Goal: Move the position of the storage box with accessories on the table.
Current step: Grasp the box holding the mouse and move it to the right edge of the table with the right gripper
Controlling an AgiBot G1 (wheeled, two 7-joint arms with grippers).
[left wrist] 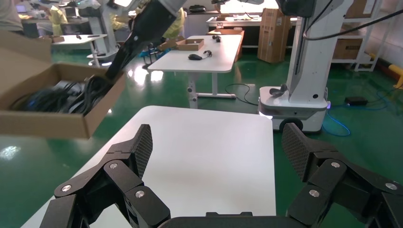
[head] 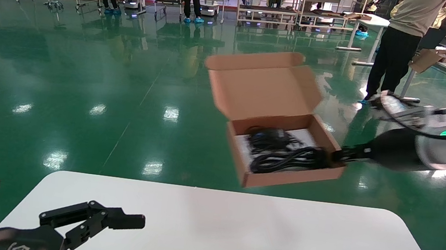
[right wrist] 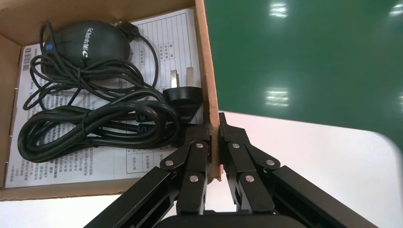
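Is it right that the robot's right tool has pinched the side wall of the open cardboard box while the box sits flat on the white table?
Not quite. The right tool does pinch the storage box wall, but the head view shows the box in the air beyond the table.

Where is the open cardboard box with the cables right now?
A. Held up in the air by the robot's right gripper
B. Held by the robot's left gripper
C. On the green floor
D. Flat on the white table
A: the right gripper pinches a side wall of the storage box, which hangs clear above the table.
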